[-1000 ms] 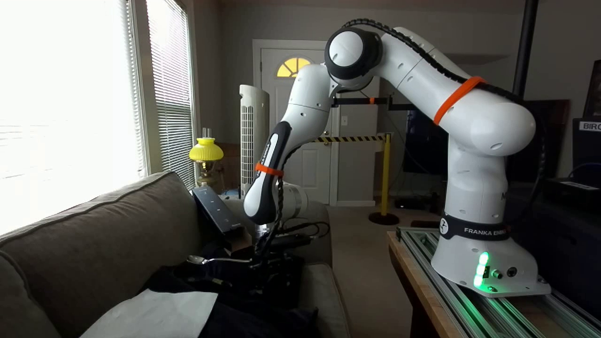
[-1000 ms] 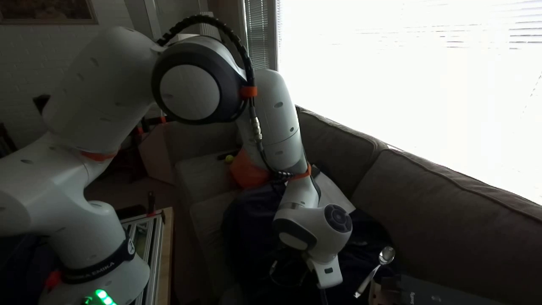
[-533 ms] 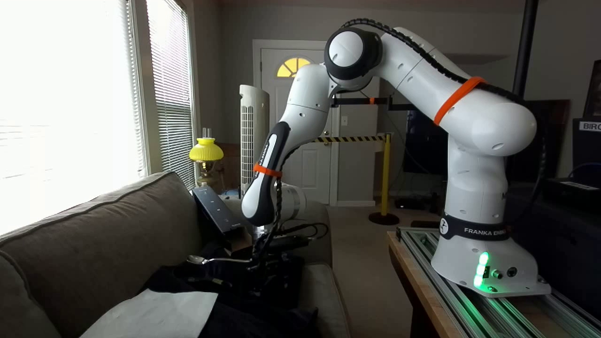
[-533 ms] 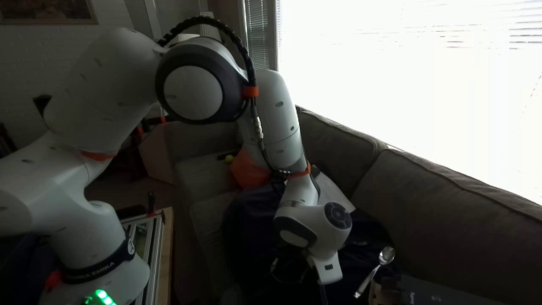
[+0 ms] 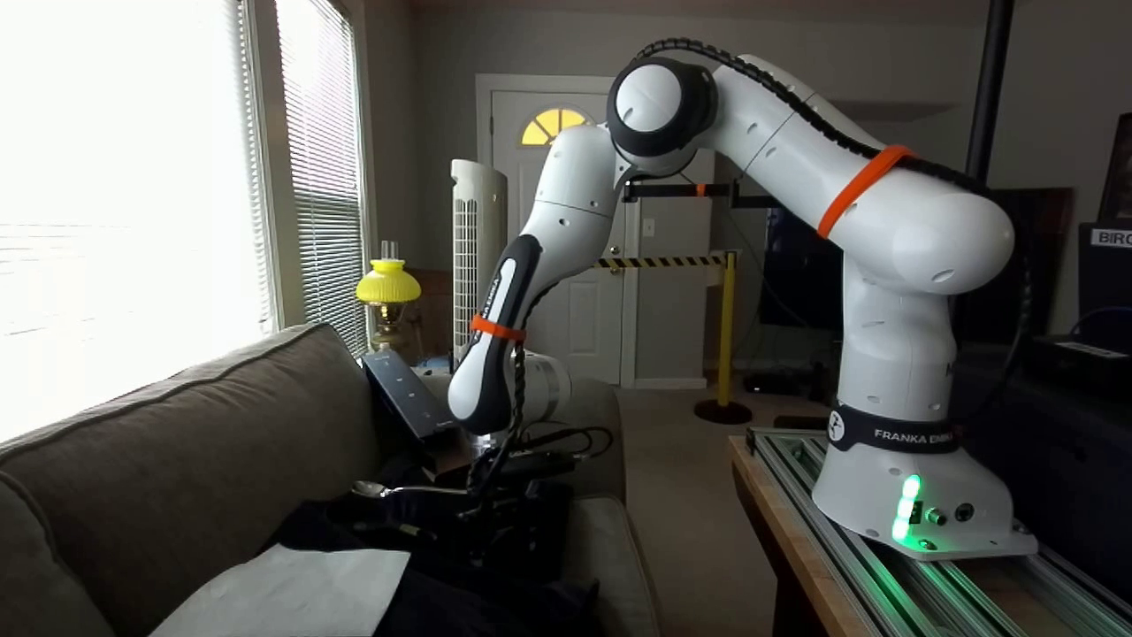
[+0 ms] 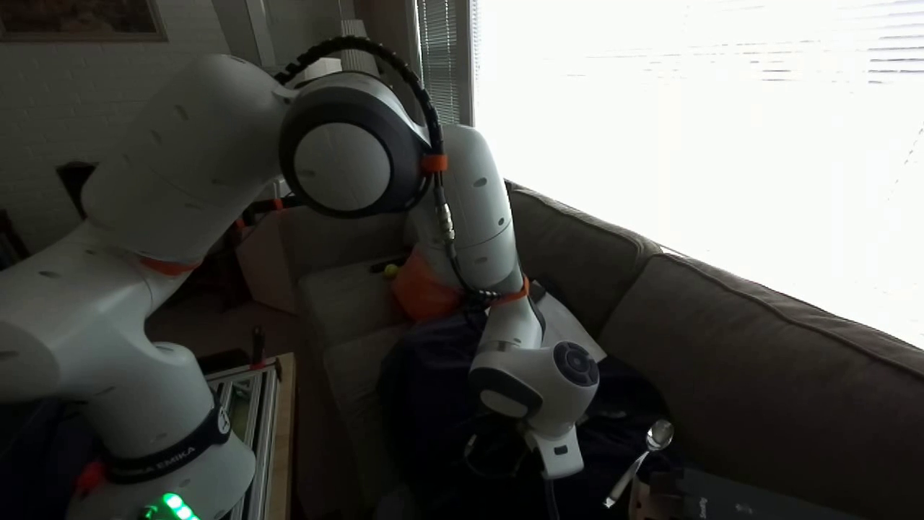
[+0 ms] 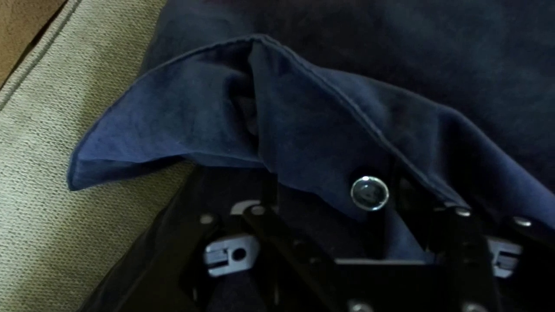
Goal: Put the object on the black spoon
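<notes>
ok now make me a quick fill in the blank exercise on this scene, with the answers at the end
In the wrist view, the gripper is ____, not shut.
The metal spoon lies with its ____, not its handle, nearer the sofa backrest.
The status lights on the arm's base glow ____.
The oil lamp has a ____ shade.
Missing words: open; bowl; green; yellow.

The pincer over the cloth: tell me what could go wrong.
The open pincer might pinch the rumpled blue cloth with the small round object. In the wrist view it appears roughly centred in the gap, so closing could catch both. In both exterior views the spoon looks silvery, not black, so the target could be mistaken.
</notes>
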